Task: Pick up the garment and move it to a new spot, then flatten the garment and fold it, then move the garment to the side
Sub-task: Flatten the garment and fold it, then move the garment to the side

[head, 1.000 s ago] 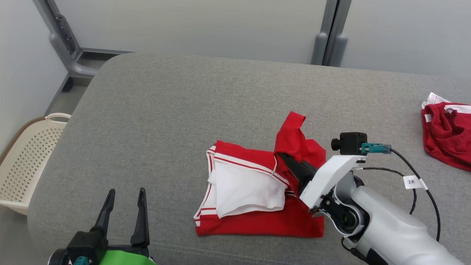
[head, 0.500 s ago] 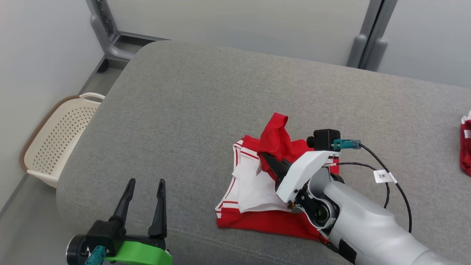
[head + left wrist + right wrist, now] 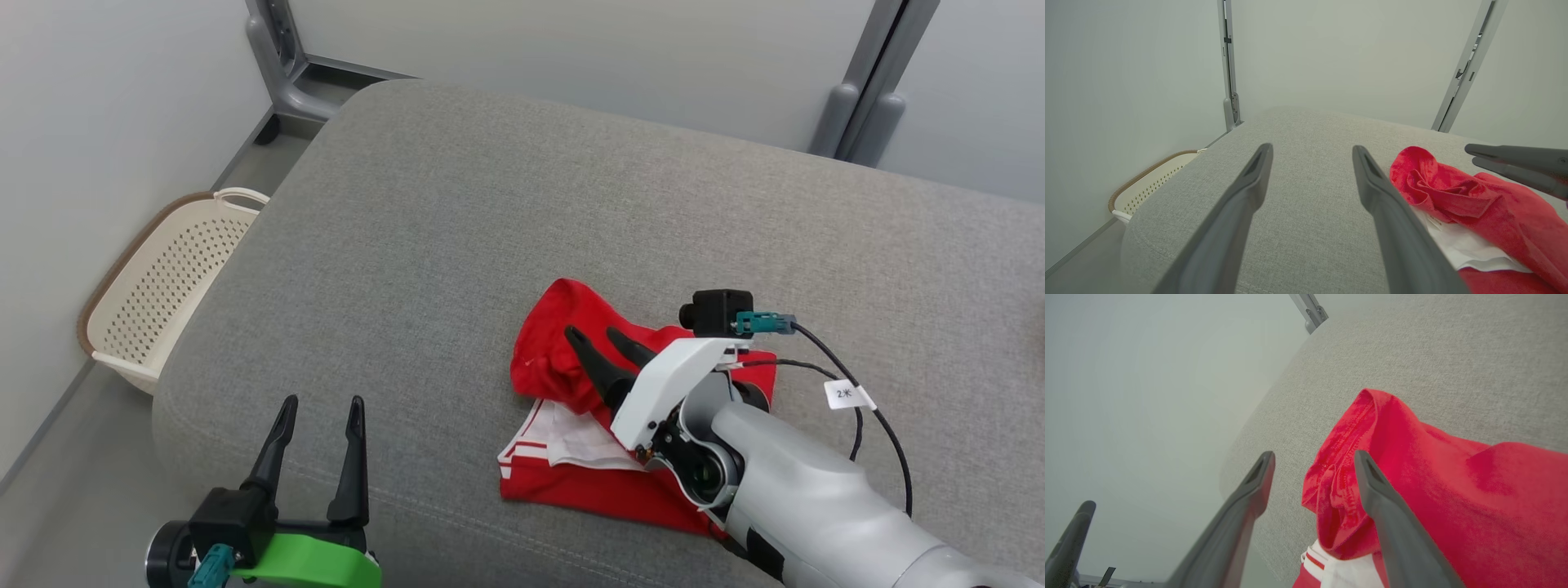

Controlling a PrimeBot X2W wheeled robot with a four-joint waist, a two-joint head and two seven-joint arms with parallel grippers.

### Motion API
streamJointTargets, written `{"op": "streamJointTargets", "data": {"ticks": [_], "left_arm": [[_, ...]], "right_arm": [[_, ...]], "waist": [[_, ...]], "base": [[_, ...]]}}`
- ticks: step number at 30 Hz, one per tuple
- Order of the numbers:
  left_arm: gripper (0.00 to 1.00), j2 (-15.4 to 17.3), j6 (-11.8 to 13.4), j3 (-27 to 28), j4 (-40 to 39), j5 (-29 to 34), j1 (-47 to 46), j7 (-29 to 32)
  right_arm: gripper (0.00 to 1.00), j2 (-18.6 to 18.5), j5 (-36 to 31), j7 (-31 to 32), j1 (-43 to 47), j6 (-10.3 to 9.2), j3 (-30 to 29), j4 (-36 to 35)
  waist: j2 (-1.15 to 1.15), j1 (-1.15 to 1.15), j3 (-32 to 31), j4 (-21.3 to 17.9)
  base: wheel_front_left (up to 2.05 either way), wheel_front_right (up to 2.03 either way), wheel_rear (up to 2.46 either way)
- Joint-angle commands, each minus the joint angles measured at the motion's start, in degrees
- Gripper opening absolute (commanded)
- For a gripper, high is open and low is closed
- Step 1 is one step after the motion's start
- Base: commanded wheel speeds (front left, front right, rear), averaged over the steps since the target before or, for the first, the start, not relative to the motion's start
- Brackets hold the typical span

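Looking soft, light and limp, the red garment (image 3: 549, 359) lies rumpled at lower centre on the grey cushion (image 3: 490, 204), probably best pinched at a hem, under the right gripper (image 3: 594, 336), its empty jaws wide; the left gripper (image 3: 322, 404) likewise.

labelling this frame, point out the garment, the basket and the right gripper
garment (image 3: 547, 359), head view, red flap folded over
basket (image 3: 163, 286), head view, perforated wall
right gripper (image 3: 594, 332), head view, midway between its open fingertips
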Motion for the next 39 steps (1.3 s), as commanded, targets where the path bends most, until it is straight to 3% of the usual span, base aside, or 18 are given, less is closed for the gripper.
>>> {"op": "streamJointTargets", "data": {"ticks": [1,12,19,39], "left_arm": [[1.0,0.09,0.2,0.23,-0.27,-0.13,0.27,-0.11],[1.0,0.1,0.17,0.86,-0.87,0.51,0.96,-0.11],[1.0,0.1,-0.09,1.47,-1.24,0.8,1.33,-0.11],[1.0,0.1,0.31,2.5,-2.31,1.62,3.12,-0.11]], "right_arm": [[1.0,-0.97,-0.15,-1.33,-0.47,0.0,0.34,-1.03],[1.0,-10.67,-5.16,-6.51,2.47,0.0,-0.69,-9.7],[1.0,-13.94,-14.14,-6.5,7.89,0.0,-10.13,-13.95],[1.0,-10.89,-33.47,-6.52,22.12,0.0,-28.57,-17.03]], "waist": [[0.0,0.0,-0.03,-0.65],[0.0,0.0,-0.16,-3.97],[0.0,0.0,-0.26,-5.64],[0.0,0.0,-1.73,-8.12]], "base": [[0.0,0.0,0.0],[0.0,0.0,0.0],[0.0,0.0,0.0],[0.0,0.0,0.0]]}}
